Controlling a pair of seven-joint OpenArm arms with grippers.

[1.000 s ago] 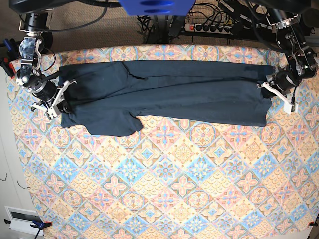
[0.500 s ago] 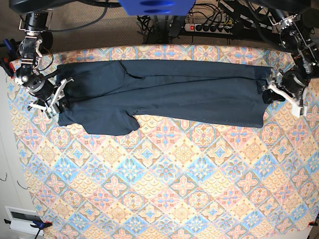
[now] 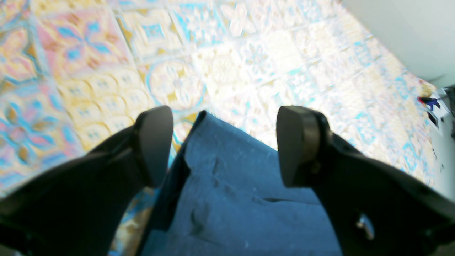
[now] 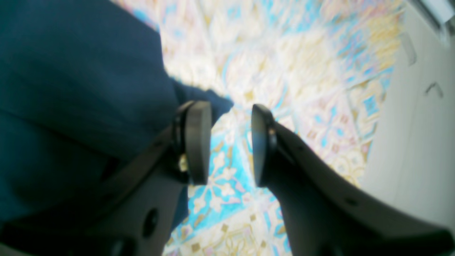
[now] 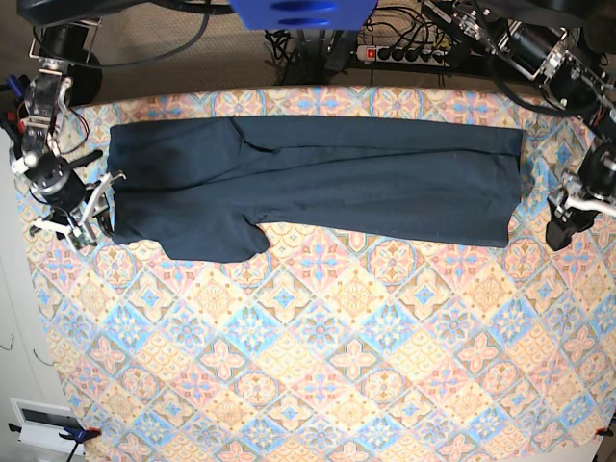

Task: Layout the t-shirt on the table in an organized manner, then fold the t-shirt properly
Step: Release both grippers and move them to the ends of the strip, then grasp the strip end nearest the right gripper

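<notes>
The left gripper's fingers stand wide apart with nothing between them; a corner of the shirt lies below the gap, untouched. In the base view this gripper sits just off the shirt's end, near the table's edge on that side. The right gripper's fingers are parted more narrowly and hold nothing: patterned cloth shows through the gap, and the shirt's edge lies just beside one finger. In the base view it hovers beside the shirt's other end, close to that table edge. The shirt lies flat, stretched lengthwise as a long folded band across the far part of the table, with one sleeve lobe jutting toward the near side. The near half of the table is bare cloth. Cables and a power strip lie beyond the far edge.
</notes>
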